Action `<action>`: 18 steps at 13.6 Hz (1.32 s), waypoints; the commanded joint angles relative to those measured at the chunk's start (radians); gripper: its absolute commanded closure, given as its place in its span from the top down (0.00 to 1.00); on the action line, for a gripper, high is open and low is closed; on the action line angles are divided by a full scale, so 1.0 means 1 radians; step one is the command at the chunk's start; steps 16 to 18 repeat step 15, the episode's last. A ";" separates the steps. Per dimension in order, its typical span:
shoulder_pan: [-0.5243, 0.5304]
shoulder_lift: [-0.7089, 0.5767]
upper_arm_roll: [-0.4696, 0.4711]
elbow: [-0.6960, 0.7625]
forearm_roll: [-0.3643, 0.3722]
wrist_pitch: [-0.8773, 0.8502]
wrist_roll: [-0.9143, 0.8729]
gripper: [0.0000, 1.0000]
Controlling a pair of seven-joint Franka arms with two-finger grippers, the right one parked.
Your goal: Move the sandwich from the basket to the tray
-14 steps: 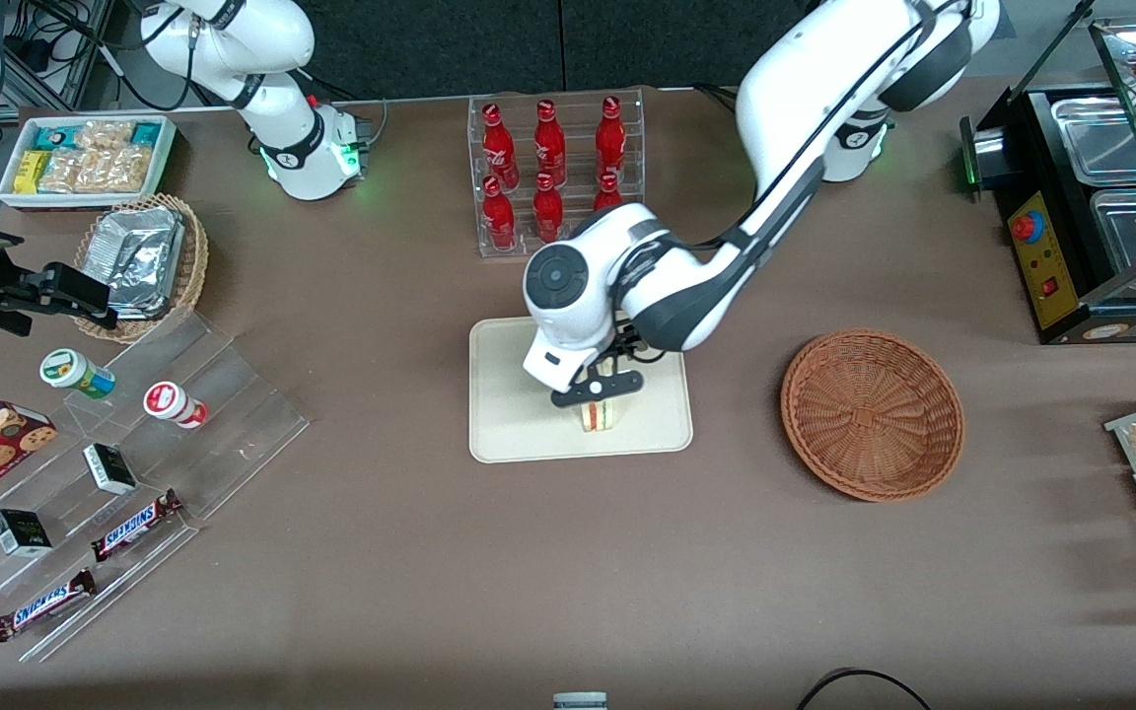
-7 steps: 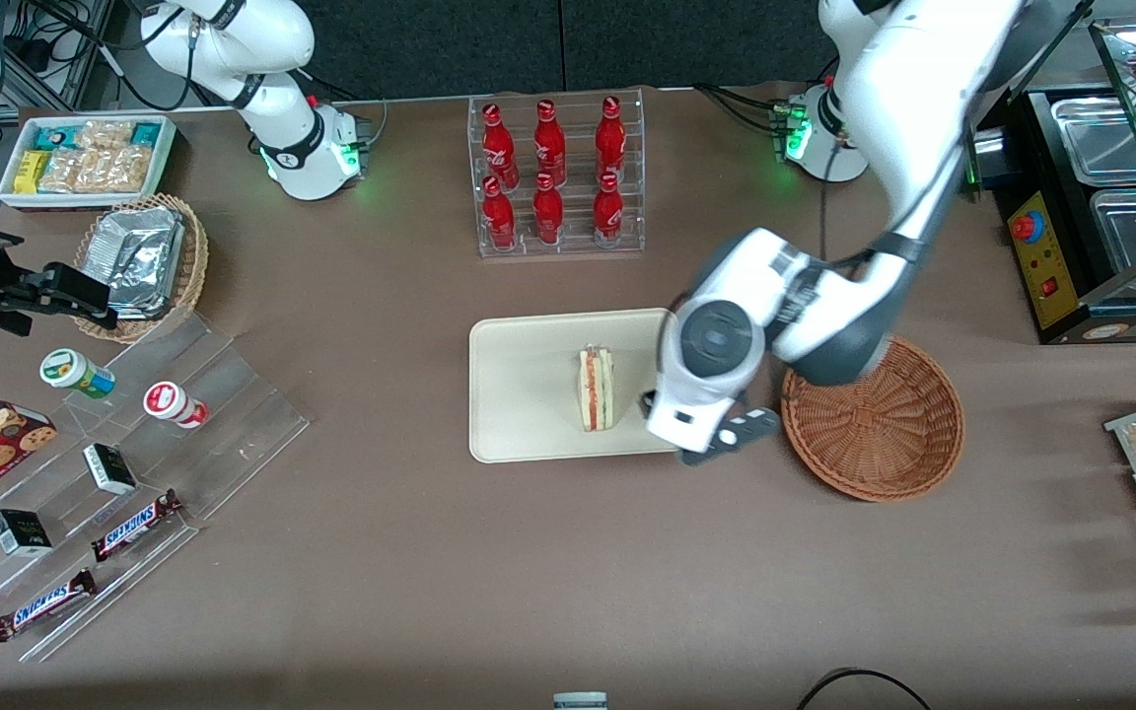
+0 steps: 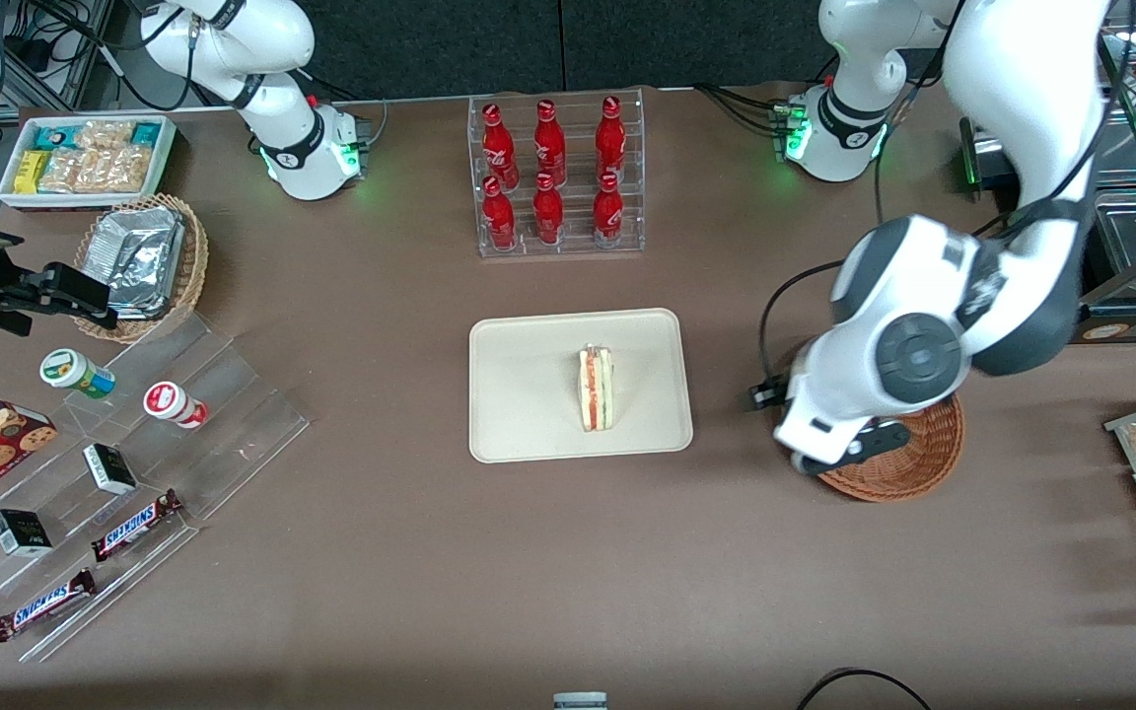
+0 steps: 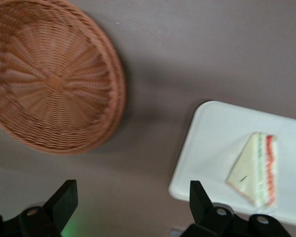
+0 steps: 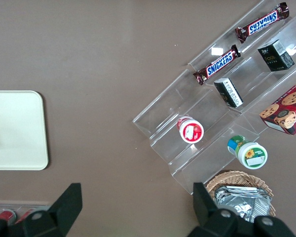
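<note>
I see the sandwich (image 3: 597, 389) standing on its edge on the tray (image 3: 519, 394), near the middle, so I judge the placing done. My gripper (image 4: 130, 200) hangs empty above the table between tray and basket, jaws spread wide with nothing between them, which fits a release. The basket (image 4: 49, 74) holds nothing, and I would read the arm's height over it as clearance, so that nothing gets knocked.
</note>
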 commanded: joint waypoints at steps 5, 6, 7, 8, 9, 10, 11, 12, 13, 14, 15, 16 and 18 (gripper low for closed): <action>-0.016 -0.302 0.266 -0.158 -0.087 -0.221 0.510 1.00; -0.019 -0.333 0.284 -0.158 -0.086 -0.244 0.550 1.00; -0.019 -0.364 0.299 -0.158 -0.080 -0.279 0.584 1.00; -0.019 -0.399 0.304 -0.152 -0.074 -0.313 0.581 1.00; -0.019 -0.431 0.318 -0.150 -0.071 -0.348 0.578 1.00; -0.019 -0.457 0.322 -0.150 -0.069 -0.379 0.580 1.00; -0.021 -0.482 0.322 -0.152 -0.068 -0.403 0.581 1.00; -0.021 -0.493 0.322 -0.153 -0.055 -0.417 0.580 1.00; -0.021 -0.494 0.321 -0.153 -0.049 -0.419 0.580 1.00; -0.026 -0.490 0.321 -0.159 -0.049 -0.408 0.581 1.00; -0.027 -0.485 0.321 -0.165 -0.051 -0.392 0.581 1.00; -0.027 -0.485 0.321 -0.165 -0.051 -0.392 0.581 1.00; -0.027 -0.485 0.321 -0.165 -0.051 -0.392 0.581 1.00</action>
